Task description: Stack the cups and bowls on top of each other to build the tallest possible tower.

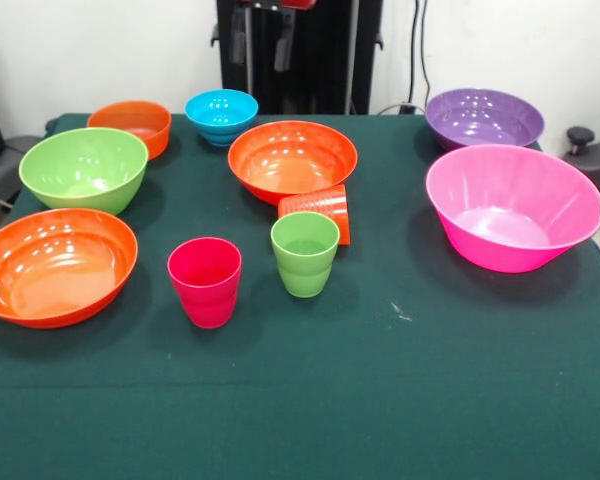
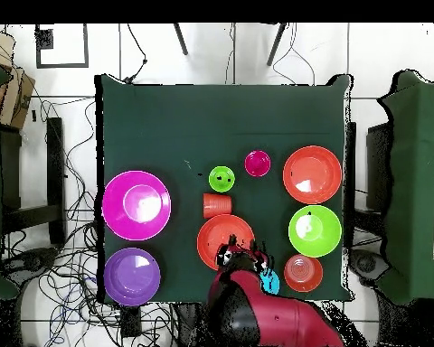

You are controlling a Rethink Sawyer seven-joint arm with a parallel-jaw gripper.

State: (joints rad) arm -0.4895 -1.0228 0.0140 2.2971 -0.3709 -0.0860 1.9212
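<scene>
Three cups stand mid-table: a magenta-red cup [image 1: 205, 281] [image 2: 257, 164] and a light green cup [image 1: 304, 253] [image 2: 221, 178] upright, and an orange cup [image 1: 317, 212] [image 2: 217, 205] on its side against a wide orange bowl [image 1: 292, 158] [image 2: 225, 241]. All bowls sit apart and upright: pink bowl [image 1: 510, 205] [image 2: 136, 205], purple bowl [image 1: 483, 117] [image 2: 132, 276], green bowl [image 1: 83, 168] [image 2: 314, 230], second wide orange bowl [image 1: 55, 265] [image 2: 312, 173], small orange bowl [image 1: 130, 125] [image 2: 303, 272], small blue bowl [image 1: 221, 115] [image 2: 271, 282]. My gripper [image 1: 261, 45] hangs open and empty above the wide orange bowl that the orange cup lies against.
The dark green cloth table [image 1: 400, 400] [image 2: 166, 126] holds everything. In the overhead view my red arm [image 2: 261, 312] covers part of the blue bowl. Cables and chairs lie around the table on the floor.
</scene>
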